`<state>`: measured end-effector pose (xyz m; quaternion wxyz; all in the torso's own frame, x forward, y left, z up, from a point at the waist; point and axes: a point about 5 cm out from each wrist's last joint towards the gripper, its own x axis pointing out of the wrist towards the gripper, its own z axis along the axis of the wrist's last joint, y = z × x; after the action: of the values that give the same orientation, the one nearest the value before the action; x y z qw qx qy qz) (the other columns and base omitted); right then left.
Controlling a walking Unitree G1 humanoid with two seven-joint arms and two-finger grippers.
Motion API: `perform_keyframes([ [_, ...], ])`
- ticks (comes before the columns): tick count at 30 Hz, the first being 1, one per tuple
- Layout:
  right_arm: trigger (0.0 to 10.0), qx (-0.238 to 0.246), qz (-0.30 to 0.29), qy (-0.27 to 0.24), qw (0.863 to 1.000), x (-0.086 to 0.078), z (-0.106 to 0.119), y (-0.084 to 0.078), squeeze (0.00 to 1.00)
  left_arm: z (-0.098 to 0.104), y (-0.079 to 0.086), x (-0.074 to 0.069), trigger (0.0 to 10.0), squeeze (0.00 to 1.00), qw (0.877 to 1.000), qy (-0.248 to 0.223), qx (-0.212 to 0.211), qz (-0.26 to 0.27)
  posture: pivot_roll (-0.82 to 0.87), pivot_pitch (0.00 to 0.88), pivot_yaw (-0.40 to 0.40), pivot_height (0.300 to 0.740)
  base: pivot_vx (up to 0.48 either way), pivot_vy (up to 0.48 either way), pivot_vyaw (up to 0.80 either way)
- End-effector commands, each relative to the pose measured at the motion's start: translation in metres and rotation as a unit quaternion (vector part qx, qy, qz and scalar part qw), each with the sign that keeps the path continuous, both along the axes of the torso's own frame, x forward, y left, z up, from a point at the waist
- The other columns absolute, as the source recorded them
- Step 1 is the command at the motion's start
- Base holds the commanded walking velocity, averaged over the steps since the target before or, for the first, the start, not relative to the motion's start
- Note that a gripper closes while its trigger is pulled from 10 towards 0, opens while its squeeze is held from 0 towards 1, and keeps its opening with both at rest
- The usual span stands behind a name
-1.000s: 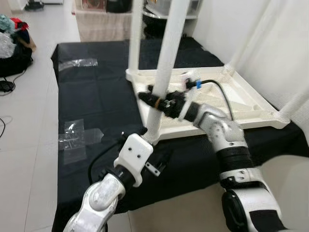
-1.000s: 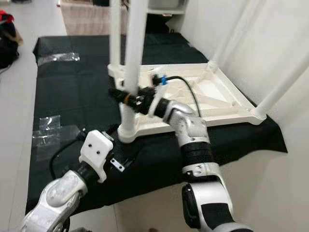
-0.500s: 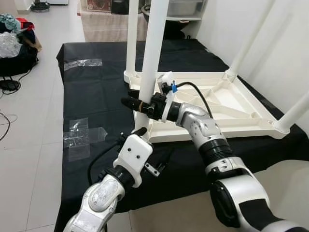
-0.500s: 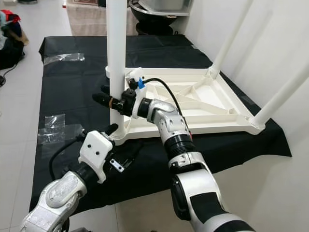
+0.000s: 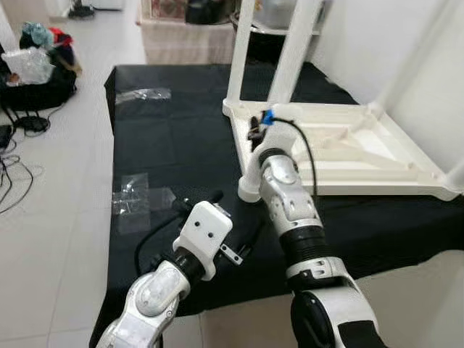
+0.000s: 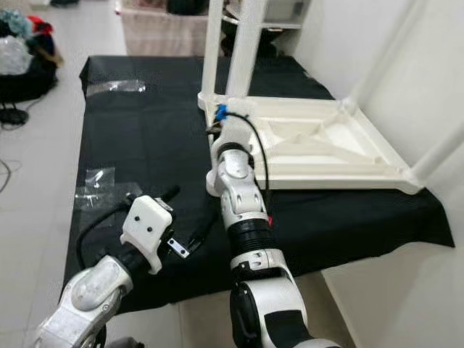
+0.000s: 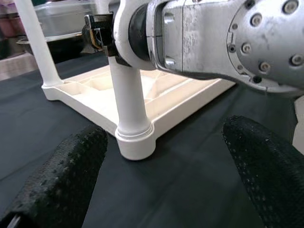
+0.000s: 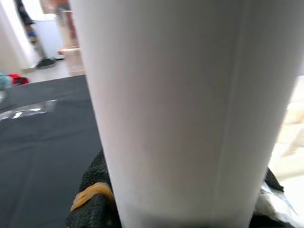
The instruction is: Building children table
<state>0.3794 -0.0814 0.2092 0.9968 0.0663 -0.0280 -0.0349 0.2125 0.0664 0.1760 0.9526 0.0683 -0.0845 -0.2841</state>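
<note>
Hovering over the near part of the black cloth (image 5: 181, 145), the left gripper (image 5: 205, 197) has its two dotted black fingers (image 7: 57, 185) spread wide apart with nothing between them, pointing toward the near corner of the upturned white children's table (image 5: 348, 152). A small metal bracket (image 5: 230, 254) sticks out beside its white wrist housing. The table lies top-down on the cloth's right half, its ribbed underside facing up, and its near corner sits close to the cloth's front edge. From that corner the near leg (image 7: 129, 102) rises upright out of a round socket. The right gripper (image 7: 97, 34) reaches this leg partway up from the far side of the right arm; its fingers sit on both sides of the leg (image 8: 180, 114), closed around it, one of them bound with a yellow band (image 8: 90, 194). A black cable with a blue clip (image 5: 267, 116) loops over that wrist. Left of the table, clear plastic wrappers (image 5: 138, 199) lie flat on the cloth, and another (image 5: 143, 94) rests near its far left corner. Further legs (image 5: 241, 51) stand at the table's far corners. Bags and cables (image 5: 36, 69) sit on the tiled floor beyond the cloth's left edge.
</note>
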Motion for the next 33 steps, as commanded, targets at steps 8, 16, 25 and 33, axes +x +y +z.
perform_keyframes([
  [8, 10.0, 0.017, 0.082, -0.052, 0.995, 0.000, 0.013, 0.021, 1.00, -0.002, -0.001, -0.001, 10.0, 0.00, 1.000, 0.001, -0.005, 0.001, 0.09, 0.030, -0.133, 0.740, 0.000, 0.000, 0.00],
  [16, 10.0, -0.003, 0.374, -0.015, 0.927, 0.000, 0.003, 0.025, 0.00, -0.002, -0.001, -0.001, 10.0, 0.00, 1.000, 0.002, -0.006, 0.002, 0.08, 0.031, -0.130, 0.740, 0.000, 0.000, 0.00],
  [25, 10.0, 0.028, 0.655, -0.031, 0.754, -0.030, 0.006, 0.011, 0.00, 0.001, -0.001, 0.001, 10.0, 0.00, 1.000, -0.002, -0.005, 0.001, 0.09, 0.033, -0.126, 0.740, 0.000, 0.000, 0.00],
  [33, 0.0, 0.026, 0.647, -0.038, 0.761, -0.021, 0.003, 0.025, 0.00, 0.001, -0.001, -0.001, 10.0, 0.00, 1.000, -0.001, -0.006, 0.005, 0.10, 0.037, -0.132, 0.740, 0.000, 0.000, 0.00],
])
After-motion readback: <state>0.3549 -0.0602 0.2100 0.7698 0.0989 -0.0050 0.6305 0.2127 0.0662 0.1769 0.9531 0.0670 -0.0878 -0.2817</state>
